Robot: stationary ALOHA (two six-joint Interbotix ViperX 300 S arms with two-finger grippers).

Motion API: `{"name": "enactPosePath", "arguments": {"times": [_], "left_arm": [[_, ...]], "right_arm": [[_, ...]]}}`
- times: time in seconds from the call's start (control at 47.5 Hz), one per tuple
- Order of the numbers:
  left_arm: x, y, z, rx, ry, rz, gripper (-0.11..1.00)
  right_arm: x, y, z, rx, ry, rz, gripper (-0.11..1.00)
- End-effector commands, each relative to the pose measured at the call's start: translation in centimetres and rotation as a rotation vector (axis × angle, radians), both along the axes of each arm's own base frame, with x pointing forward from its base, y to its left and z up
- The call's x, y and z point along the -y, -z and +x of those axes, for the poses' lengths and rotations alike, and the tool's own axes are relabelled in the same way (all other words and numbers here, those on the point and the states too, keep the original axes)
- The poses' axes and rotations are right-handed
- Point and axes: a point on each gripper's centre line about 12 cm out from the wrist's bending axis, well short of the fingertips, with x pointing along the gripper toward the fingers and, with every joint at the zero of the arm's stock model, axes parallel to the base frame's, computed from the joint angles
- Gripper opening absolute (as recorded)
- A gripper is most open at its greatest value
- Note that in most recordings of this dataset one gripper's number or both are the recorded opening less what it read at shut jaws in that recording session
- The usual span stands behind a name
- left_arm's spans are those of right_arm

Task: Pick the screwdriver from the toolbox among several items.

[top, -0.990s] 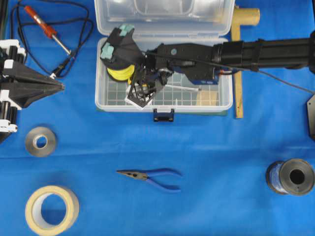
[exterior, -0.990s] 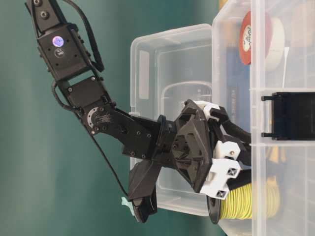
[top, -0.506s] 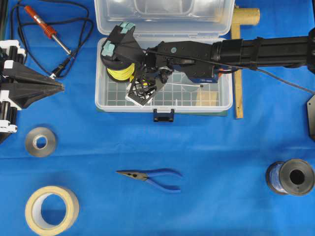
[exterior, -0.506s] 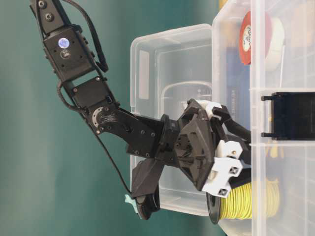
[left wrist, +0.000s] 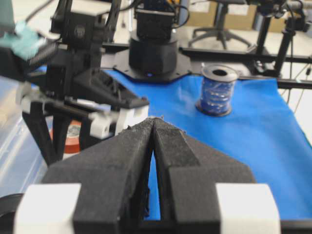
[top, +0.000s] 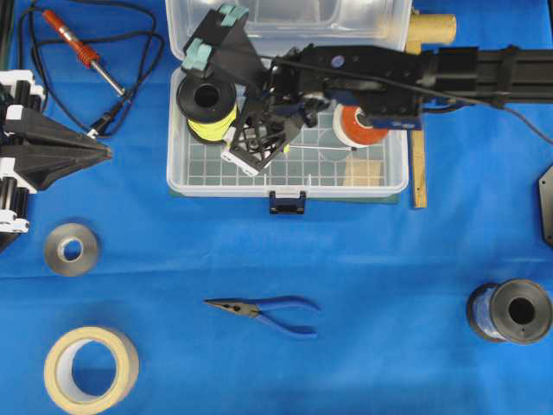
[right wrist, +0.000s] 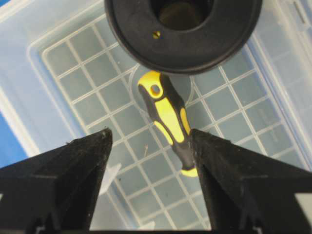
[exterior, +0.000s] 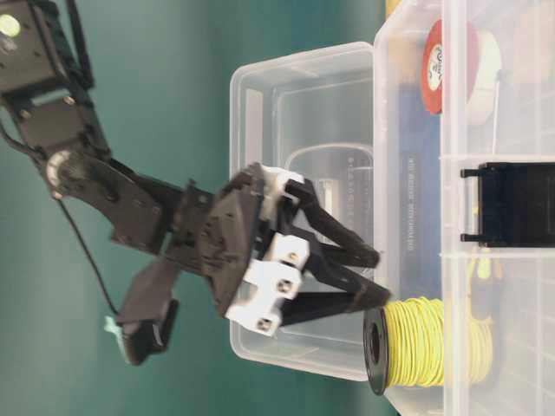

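Observation:
The clear toolbox (top: 225, 185) stands open at the top middle. My right gripper (top: 259, 140) reaches in from the right and hovers open above its gridded floor (right wrist: 87, 58). In the right wrist view the yellow-and-black screwdriver handle (right wrist: 168, 114) lies on the floor between the open fingers, close to the right finger (right wrist: 229, 165), untouched. Its silver shaft (top: 327, 154) shows beside the gripper. The yellow wire spool (top: 207, 104), red-and-white tape roll (top: 359, 128) and tan block (top: 363, 173) are in the box. My left gripper (top: 105, 153) rests shut and empty at the left.
Blue-handled pliers (top: 263, 309) lie in front of the box. A red soldering iron (top: 82, 52) with cord is at the back left. A grey roll (top: 71, 249) and masking tape (top: 91, 369) are at the left, a dark spool (top: 511, 311) at the right, a wooden square (top: 419, 130) beside the box.
My right gripper has risen out of the box and shifted toward the lid, uncovering the tape roll. The screwdriver still lies on the floor. The left arm has not moved.

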Motion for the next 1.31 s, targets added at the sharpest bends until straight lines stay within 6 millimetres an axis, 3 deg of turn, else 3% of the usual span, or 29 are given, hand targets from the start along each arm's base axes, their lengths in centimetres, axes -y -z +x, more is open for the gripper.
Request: {"name": "enactPosePath", "arguments": {"times": [0.0,0.253,0.442,0.653,0.927,1.074,1.285], "left_arm": [[0.0,-0.5,0.1,0.014,-0.001,-0.001,0.0],[0.0,-0.5,0.0,0.018,0.001,-0.003,0.0],[0.0,-0.9,-0.3,0.032,0.001,-0.003,0.0],[0.0,-1.2,-0.7,0.037,0.002,-0.003,0.0],[0.0,-1.3,-0.9,0.043,0.002,-0.002,0.0],[0.0,-1.1,-0.9,0.037,0.002,-0.002,0.0],[0.0,-1.1,-1.0,0.034,0.001,0.0,0.0]], "right_arm": [[-0.5,-3.1,-0.6,0.059,-0.011,-0.012,0.7],[-1.9,-6.0,-3.2,0.088,-0.089,-0.045,0.7],[-3.4,-8.5,-6.4,0.171,-0.165,-0.089,0.7],[-4.6,-11.0,-11.6,0.348,-0.209,-0.145,0.7],[-6.5,-14.3,-20.7,0.678,-0.329,-0.339,0.7],[-6.7,-13.9,-24.2,0.758,-0.34,-0.378,0.7],[-6.8,-11.6,-25.8,0.732,-0.348,-0.375,0.7]]}}
